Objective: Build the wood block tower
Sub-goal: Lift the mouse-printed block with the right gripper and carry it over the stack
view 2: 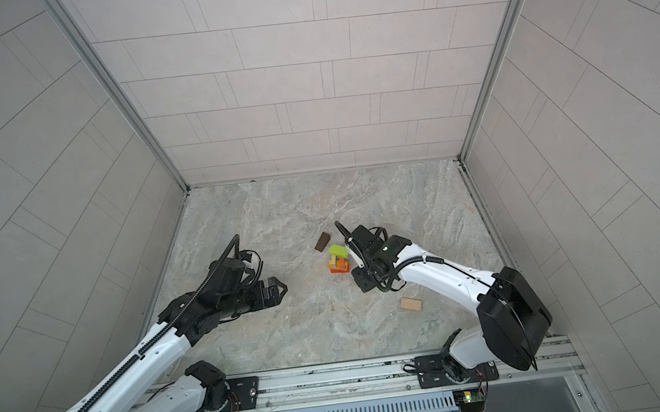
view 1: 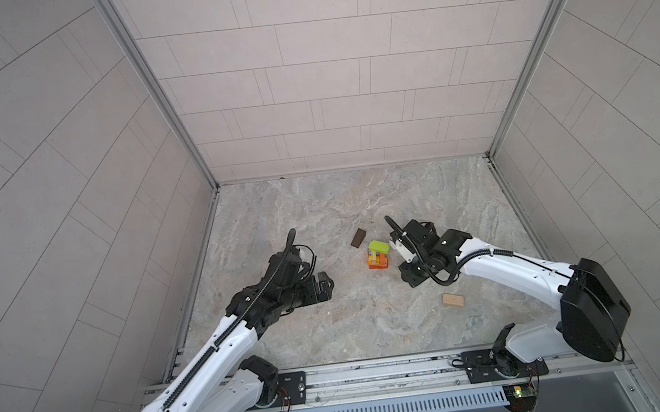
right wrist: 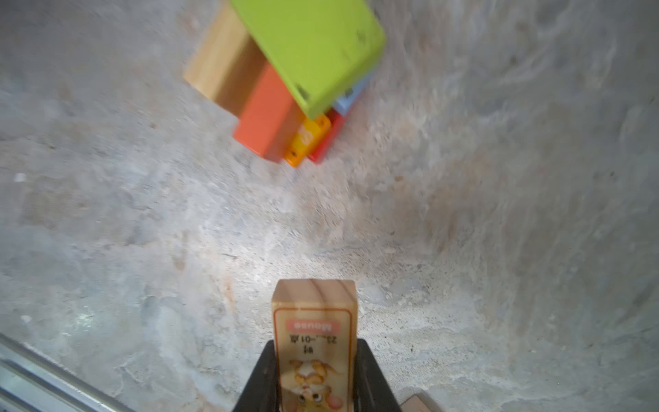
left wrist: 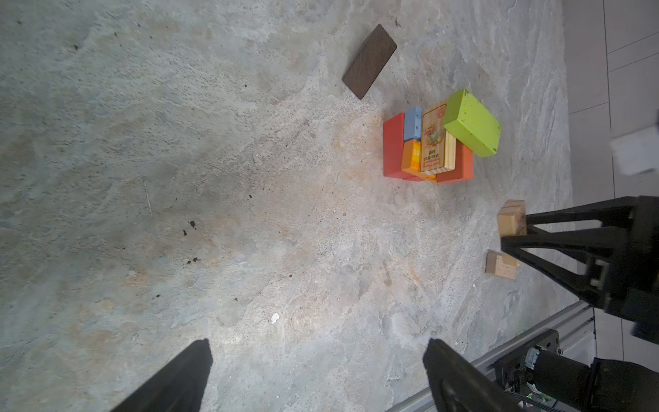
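Wood blocks are stacked as a small tower (view 1: 378, 255) mid-counter (view 1: 333, 332), topped by a tilted green block (left wrist: 471, 123). A tan "Mouse" block (right wrist: 315, 342) is gripped by the right fingers (right wrist: 367, 374) beside it. The left fingers (left wrist: 460, 378) are spread wide, holding nothing. A dark brown block (view 1: 358, 238) lies nearby.

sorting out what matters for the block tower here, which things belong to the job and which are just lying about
Part of the job:
- the tower, green block on top
- tan mouse block in the right claw
- loose dark brown block
- loose tan block

Just there:
- left claw, open and empty
- marble tabletop
- tiled walls
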### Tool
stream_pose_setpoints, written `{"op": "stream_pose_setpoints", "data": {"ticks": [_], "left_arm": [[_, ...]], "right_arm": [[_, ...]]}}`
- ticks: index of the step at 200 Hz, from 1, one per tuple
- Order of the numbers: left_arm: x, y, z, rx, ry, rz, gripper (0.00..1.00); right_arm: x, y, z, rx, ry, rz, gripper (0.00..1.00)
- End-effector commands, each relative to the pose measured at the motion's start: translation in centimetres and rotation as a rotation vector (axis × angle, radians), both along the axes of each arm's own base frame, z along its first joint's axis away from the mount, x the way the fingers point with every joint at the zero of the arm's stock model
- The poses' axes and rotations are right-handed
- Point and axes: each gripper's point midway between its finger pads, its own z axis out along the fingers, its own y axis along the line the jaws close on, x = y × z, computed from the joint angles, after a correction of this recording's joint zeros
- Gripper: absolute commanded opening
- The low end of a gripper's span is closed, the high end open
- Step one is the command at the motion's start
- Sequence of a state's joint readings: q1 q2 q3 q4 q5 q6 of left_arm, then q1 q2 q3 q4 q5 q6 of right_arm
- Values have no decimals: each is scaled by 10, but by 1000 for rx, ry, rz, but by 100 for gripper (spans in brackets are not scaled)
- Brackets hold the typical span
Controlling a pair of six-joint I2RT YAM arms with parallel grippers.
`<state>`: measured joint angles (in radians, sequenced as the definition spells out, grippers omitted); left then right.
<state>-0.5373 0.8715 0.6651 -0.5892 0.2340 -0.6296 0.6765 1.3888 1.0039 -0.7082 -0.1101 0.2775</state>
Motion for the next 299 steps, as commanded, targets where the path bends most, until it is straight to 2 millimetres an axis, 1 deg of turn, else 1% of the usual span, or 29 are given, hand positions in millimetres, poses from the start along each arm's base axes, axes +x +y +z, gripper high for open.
{"op": "stream_pose_setpoints", "data": {"ticks": [1, 38, 64, 81, 99, 161, 192, 219, 277, 299], "left_arm": [[5, 0, 20, -5, -61, -5, 100], [5, 0, 31, 22, -68, -34, 100], [6, 2, 38, 36, -82, -42, 100], [6, 2, 42, 42, -86, -50, 100], [7, 3, 43, 48, -88, -51, 100], [11, 4, 37, 52, -74, -50, 100], [12, 2, 34, 51, -61, -55, 100], [15, 2, 32, 49, -56, -54, 100], [19, -2, 26, 43, -38, -63, 100], [21, -2, 24, 45, -29, -64, 100]], "right_arm": [[-4, 6, 27, -12, -39, 113, 17], [6, 33, 58, -28, -102, 284, 17], [19, 46, 68, -74, -113, 359, 16], [26, 54, 69, -100, -103, 402, 16], [34, 59, 67, -136, -89, 436, 15], [62, 58, 55, -296, -61, 460, 14], [74, 58, 53, -303, -44, 469, 17], [78, 59, 52, -264, -26, 479, 18], [83, 50, 34, -270, 42, 492, 18], [83, 52, 30, -264, 49, 501, 18]]}}
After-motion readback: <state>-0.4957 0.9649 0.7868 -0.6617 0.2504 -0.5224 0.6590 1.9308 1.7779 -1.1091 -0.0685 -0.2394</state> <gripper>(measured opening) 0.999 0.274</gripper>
